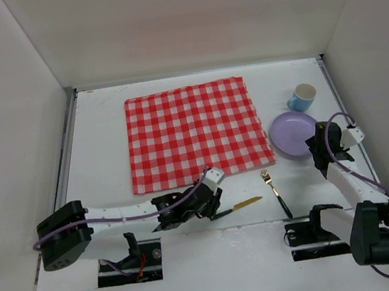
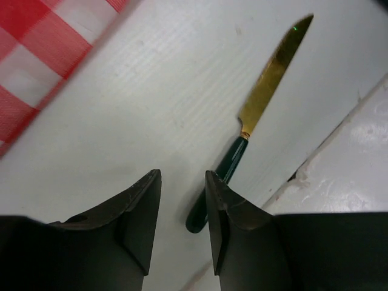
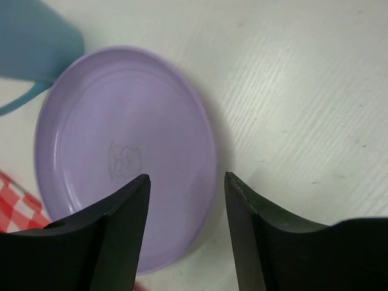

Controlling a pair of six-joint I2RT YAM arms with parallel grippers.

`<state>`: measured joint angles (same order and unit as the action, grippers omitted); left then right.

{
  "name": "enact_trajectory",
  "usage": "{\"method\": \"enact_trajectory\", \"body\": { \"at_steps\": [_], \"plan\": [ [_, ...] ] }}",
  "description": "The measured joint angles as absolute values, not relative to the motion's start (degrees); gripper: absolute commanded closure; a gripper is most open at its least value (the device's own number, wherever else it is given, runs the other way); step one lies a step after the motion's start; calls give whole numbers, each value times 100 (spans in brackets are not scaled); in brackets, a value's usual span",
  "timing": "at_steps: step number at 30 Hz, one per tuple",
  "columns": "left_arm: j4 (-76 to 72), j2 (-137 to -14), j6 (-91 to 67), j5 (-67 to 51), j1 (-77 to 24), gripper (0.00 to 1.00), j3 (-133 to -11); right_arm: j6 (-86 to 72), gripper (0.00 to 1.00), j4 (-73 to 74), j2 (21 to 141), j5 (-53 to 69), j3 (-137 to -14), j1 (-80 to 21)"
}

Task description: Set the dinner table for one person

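Note:
The white dinner table (image 1: 100, 140) carries a red-and-white checked cloth (image 1: 191, 131). A knife (image 1: 242, 206) with a gold blade and dark green handle lies near the front edge; it also shows in the left wrist view (image 2: 254, 118). My left gripper (image 1: 213, 204) (image 2: 182, 179) is open and empty, low over the table, with the handle's end just beside its right finger. A lilac plate (image 1: 292, 135) (image 3: 121, 151) lies at the right. My right gripper (image 1: 319, 152) (image 3: 185, 179) is open above the plate's rim, one finger on each side of it. A gold fork (image 1: 275, 192) with a dark handle lies between the arms.
A blue cup (image 1: 302, 97) with a white inside stands behind the plate, and shows blurred in the right wrist view (image 3: 36, 42). White walls enclose the table on three sides. A raised white ledge (image 2: 357, 151) runs along the table's near edge.

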<state>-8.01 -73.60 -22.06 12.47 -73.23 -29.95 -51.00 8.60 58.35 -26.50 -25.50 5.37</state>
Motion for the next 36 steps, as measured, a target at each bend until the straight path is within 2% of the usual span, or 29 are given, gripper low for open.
{"method": "enact_trajectory", "body": {
  "at_steps": [9,11,15,18,22,31,33,36],
  "plan": [
    [-1433,-6025,-2322,1428,-6565,59,-2547,-5098,51,849,6847,-2202,-2694,720],
    [-1568,-5833,-2368,1452,-6390,59,-2436,-5100,58,832,6997,-2093,-2738,751],
    [-1710,-5592,-2589,1555,-5800,57,-2246,-5140,85,749,7299,-1922,-2860,891],
    [-1728,-5411,-2827,1590,-5288,56,-2137,-5315,93,576,7301,-1793,-2880,989],
    [-1708,-5002,-3175,1640,-4709,54,-1981,-5404,96,727,6650,-1747,-2731,965],
    [-1483,-4619,-3586,1702,-4099,54,-1909,-5489,97,2344,3588,-2049,-2506,416],
    [-1404,-4661,-3680,1706,-3905,54,-1909,-5500,97,2561,3312,-2058,-2668,128],
    [-1299,-4777,-3837,1717,-3588,56,-1922,-5570,97,2552,3555,-2053,-2921,-582]
  ]
}}
